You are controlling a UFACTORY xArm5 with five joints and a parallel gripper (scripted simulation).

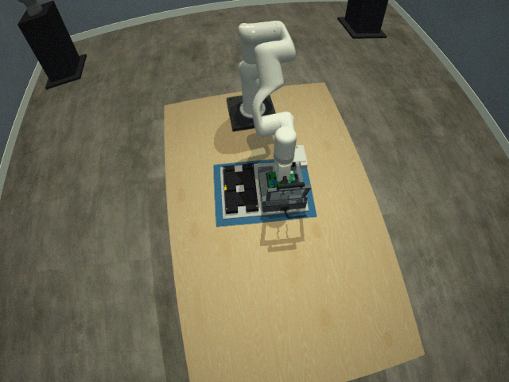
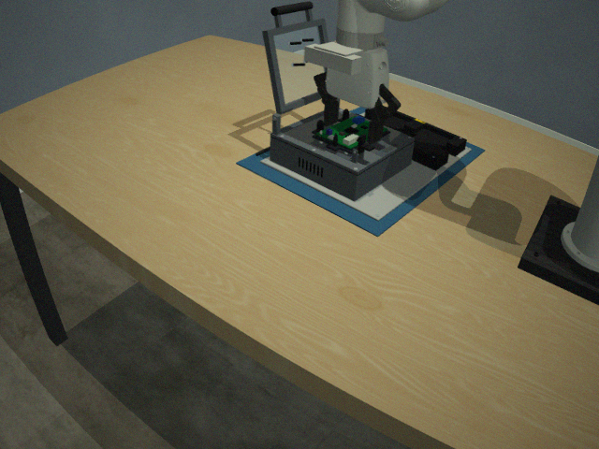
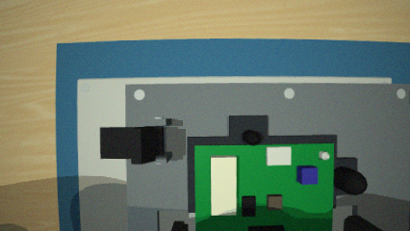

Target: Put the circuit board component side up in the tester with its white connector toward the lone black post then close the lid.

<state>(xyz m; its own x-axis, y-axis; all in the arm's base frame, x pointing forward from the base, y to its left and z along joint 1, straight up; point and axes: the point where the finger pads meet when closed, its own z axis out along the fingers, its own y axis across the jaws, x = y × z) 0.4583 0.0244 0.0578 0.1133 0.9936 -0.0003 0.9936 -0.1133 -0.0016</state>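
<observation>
Wooden table point(image 1: 296, 287) point(image 2: 145, 193) point(image 3: 192, 19) below. Exterior view: lid point(image 1: 269, 193) point(image 2: 273, 72) upright at left; circuit board point(image 1: 271, 179) point(image 2: 340, 126) point(image 3: 265, 178) in tester point(image 1: 263, 185) point(image 2: 314, 150) point(image 3: 207, 111), components up; gripper point(image 1: 283, 179) point(image 2: 353, 129) point(image 3: 269, 226) wide, holding nothing. I'd withdraw straight up, no sideways drag, avoiding lid. Tray point(image 1: 236, 177) point(image 2: 447, 137) at right.

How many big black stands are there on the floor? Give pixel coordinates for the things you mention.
2. One black stand point(image 1: 53, 47) is at the top view's upper left, the other black stand point(image 1: 365, 17) at its upper right. More could be hidden outside the picture.
</observation>
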